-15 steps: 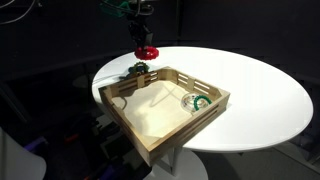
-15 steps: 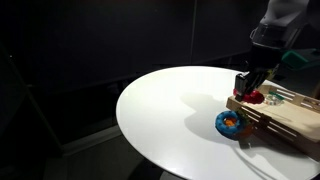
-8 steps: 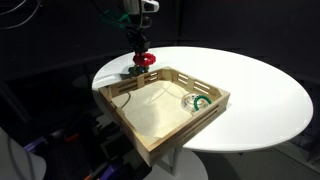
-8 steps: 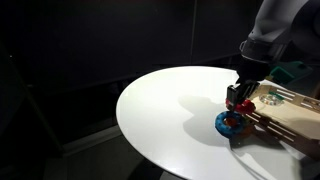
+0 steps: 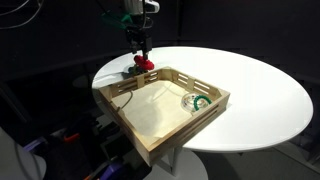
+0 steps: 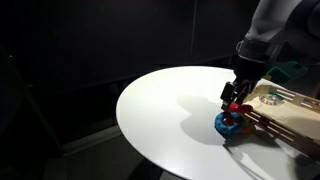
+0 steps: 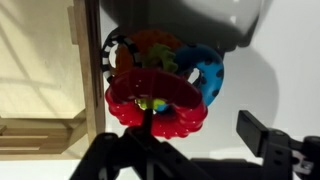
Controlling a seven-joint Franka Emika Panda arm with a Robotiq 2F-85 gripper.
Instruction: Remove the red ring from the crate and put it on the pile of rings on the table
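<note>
The red ring (image 7: 150,100) lies on top of the pile of rings (image 7: 205,70), on the table (image 7: 285,70) just outside the crate (image 7: 85,60). My gripper (image 7: 197,125) stands right over it with its jaws spread open; one finger (image 7: 262,132) is clear to the side, and the other dark finger sits at the ring's hole. Both exterior views show the red ring (image 5: 142,63) (image 6: 236,109) on the pile (image 5: 133,72) (image 6: 229,125), with the gripper (image 5: 140,52) (image 6: 236,96) directly above.
The wooden crate (image 5: 185,130) (image 6: 285,118) stands at the edge of the white round table (image 5: 260,90) (image 6: 170,110). A green-and-white ring (image 5: 197,100) lies inside it. Around the table everything is dark.
My gripper carried the red ring out from over the crate's edge and down onto the pile. Its jaws then spread apart, and the ring now rests on the pile.
</note>
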